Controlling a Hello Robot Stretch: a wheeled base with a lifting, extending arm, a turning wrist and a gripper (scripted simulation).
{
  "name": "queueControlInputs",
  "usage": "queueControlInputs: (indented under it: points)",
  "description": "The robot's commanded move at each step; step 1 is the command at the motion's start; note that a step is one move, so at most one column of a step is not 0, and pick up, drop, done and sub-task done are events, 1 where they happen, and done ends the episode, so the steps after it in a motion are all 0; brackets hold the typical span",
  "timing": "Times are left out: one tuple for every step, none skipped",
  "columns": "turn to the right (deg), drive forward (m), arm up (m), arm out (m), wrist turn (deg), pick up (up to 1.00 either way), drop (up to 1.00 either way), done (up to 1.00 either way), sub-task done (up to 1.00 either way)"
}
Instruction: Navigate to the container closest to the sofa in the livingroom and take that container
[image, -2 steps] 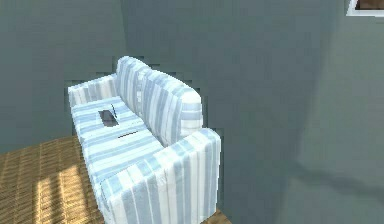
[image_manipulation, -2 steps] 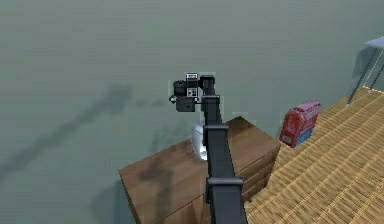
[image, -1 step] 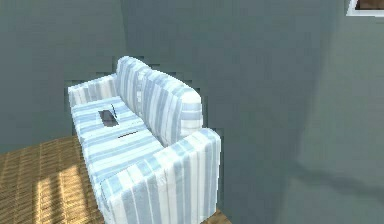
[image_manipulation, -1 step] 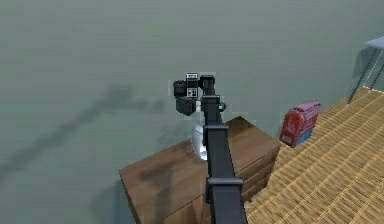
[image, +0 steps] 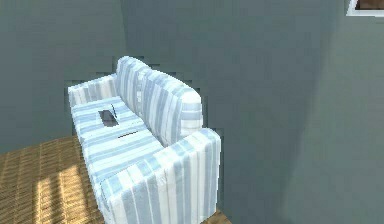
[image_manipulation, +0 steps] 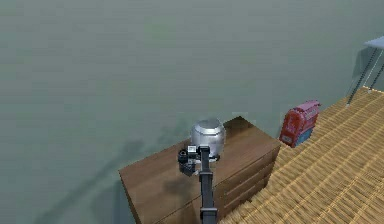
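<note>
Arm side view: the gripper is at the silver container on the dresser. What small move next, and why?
Probably a slight lift of the arm as a test. The gripper shows at the silver container standing on the dresser, so I cannot tell whether it holds anything; a rise would show.

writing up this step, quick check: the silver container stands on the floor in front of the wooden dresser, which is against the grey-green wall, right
Not quite. The silver container stands on top of the wooden dresser, not on the floor in front of it. The dresser does stand against the grey-green wall, as you say. The arm side view shows this.
</note>
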Motion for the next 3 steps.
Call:
queueControlInputs:
  points:
    - [0.0,0.0,0.0,0.0,0.0,1.0,0.0,0.0,0.0]
    - [0.0,0.0,0.1,0.0,0.0,0.0,0.0,0.0,0.0]
    - [0.0,0.0,0.0,0.0,0.0,0.0,0.0,1.0,0.0]
